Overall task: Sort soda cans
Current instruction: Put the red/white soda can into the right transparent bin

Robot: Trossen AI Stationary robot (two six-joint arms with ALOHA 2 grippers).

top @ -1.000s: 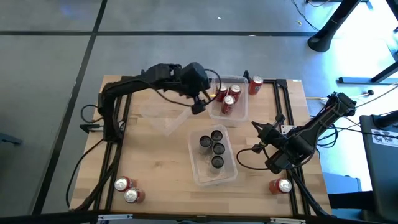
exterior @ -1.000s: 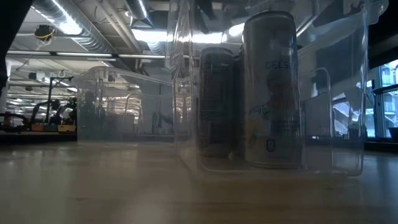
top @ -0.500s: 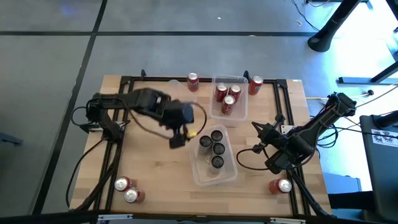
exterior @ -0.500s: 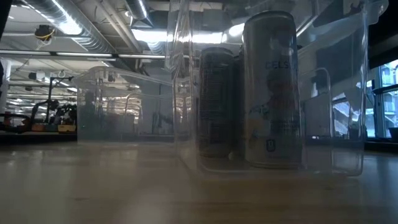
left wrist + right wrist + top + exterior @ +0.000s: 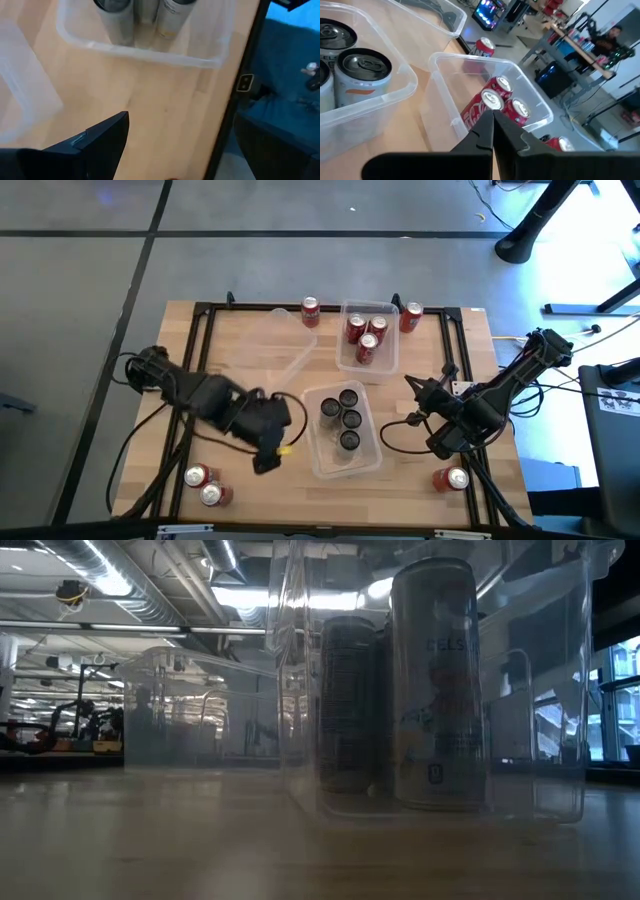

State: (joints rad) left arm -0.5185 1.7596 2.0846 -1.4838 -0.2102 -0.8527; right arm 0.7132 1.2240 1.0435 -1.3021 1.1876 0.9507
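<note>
Soda cans (image 5: pixel 341 418), four dark ones, stand in the middle bin (image 5: pixel 342 432); the left tool (image 5: pixel 266 461), wide and empty, hovers beside that bin; the right tool (image 5: pixel 413 386), pinched closed, waits on the bin's other side.

Wooden table (image 5: pixel 250 380) carries clear bins (image 5: pixel 342 432) and soda cans (image 5: pixel 205 485).

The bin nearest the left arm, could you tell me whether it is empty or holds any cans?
Empty. In the high view, the clear bin shows only bare wood through its walls, with no can inside.
</note>
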